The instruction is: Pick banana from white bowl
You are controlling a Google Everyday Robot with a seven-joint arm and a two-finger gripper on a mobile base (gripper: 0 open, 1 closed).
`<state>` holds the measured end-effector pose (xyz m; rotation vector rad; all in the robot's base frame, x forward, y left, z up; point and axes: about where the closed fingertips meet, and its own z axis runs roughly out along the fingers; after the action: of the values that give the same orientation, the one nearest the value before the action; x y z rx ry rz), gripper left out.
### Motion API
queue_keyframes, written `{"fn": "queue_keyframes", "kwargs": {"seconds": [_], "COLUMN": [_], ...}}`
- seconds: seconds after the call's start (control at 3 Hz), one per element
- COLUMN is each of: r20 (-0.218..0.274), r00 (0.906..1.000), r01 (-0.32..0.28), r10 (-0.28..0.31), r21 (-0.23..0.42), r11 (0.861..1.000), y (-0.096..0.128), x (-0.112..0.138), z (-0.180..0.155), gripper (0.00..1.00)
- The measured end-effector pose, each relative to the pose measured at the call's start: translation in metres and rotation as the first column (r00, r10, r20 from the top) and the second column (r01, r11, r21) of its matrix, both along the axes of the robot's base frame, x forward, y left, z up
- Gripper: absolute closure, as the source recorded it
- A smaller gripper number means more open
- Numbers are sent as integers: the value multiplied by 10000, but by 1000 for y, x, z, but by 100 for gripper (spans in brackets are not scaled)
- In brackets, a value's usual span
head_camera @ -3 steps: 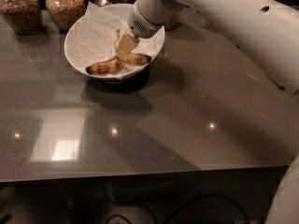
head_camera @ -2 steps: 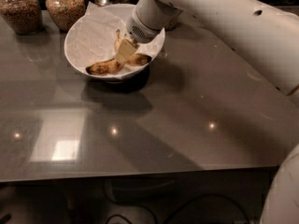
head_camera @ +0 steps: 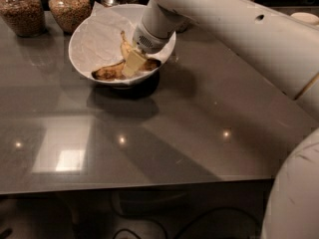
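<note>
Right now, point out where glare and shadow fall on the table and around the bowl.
Camera view: a bright square reflection and small light spots glare off the table; a dark shadow pools under the white bowl; the bowl's inside is evenly lit, with the gripper down in it, close to the banana.

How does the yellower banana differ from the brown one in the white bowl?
The banana is yellower, with a thin stem pointing to the far rim; the brown banana is dark and bruised. The banana is partly hidden by the end effector, down inside the white bowl; the brown banana lies exposed near the front rim. Both rest in that bowl.
</note>
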<state>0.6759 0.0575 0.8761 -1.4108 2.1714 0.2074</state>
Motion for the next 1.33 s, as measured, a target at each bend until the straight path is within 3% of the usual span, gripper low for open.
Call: {"fn": "queue_keyframes", "kwargs": {"seconds": [0.67, 1.0, 1.33], "r20": [-441, -182, 610], "r00": [9985, 9985, 9932], "r01": [-370, -540, -919], "r10": [313, 518, 987], "r21": [-1347, -1533, -1066], "r11": [9902, 9867, 9900], "y": [10, 13, 11], "x": [0, -1, -11], "z": [-11, 0, 24], "gripper": [76, 98, 100]}}
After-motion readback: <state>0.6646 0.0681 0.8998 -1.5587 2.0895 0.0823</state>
